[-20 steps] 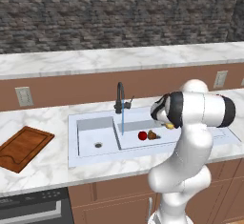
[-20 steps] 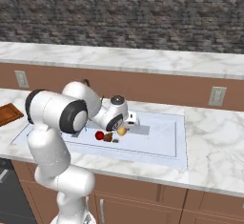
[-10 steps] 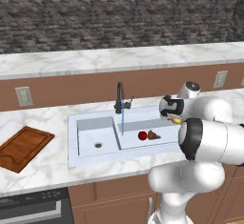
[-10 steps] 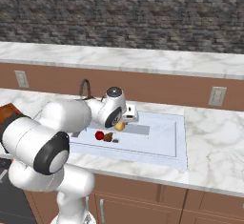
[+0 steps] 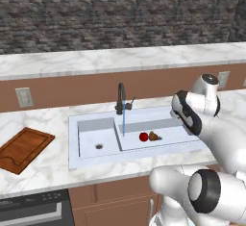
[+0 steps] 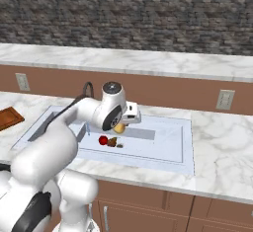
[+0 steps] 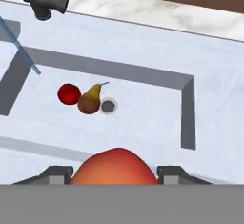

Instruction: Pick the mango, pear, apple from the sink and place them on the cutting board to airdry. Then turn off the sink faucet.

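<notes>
Gripping the mango between its 2 fingers, the gripper hangs above the sink's right basin, where the apple and pear lie touching below.

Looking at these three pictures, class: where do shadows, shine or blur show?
Hand view: the sink walls cast flat grey bands, the mango looms large and soft-edged. Left base view: the apple is glossy red. Right base view: even light, no glare.
</notes>
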Available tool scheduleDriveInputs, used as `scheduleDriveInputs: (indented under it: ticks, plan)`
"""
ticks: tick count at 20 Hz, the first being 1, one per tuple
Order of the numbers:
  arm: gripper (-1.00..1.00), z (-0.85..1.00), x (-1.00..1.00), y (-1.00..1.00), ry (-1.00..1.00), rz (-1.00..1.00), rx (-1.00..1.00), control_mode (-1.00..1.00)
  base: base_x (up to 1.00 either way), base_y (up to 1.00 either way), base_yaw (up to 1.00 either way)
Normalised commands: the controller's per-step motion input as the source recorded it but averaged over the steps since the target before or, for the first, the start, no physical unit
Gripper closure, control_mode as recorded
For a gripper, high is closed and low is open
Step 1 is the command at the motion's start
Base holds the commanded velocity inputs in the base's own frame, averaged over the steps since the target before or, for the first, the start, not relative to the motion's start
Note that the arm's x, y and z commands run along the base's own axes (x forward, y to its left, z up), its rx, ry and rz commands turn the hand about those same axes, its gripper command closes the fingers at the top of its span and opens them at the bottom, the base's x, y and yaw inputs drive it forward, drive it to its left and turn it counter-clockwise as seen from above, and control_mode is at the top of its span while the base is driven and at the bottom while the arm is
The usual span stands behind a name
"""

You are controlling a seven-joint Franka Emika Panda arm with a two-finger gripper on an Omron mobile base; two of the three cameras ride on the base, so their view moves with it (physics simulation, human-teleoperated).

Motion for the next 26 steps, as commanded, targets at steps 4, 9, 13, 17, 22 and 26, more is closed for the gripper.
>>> scheduleDriveInputs:
  ticks: [4,9,13,17,22,26]
  plan:
    - [1.0,0.61,-0.84,0.12,-0.04,0.01,0.0,-1.0,0.0,0.0,0.0]
    - [1.0,0.64,-0.78,0.27,0.0,0.02,0.0,-1.0,0.0,0.0,0.0]
    - [1.0,0.71,-0.77,0.36,0.0,0.03,0.0,-1.0,0.0,0.0,0.0]
    - [1.0,0.67,-0.73,0.48,0.0,0.06,0.0,-1.0,0.0,0.0,0.0]
    - [1.0,0.29,-0.9,0.69,-0.07,0.08,-0.04,-1.0,0.0,0.0,0.0]
    - [1.0,0.01,-0.97,0.78,-0.19,0.06,-0.11,-1.0,0.0,0.0,0.0]
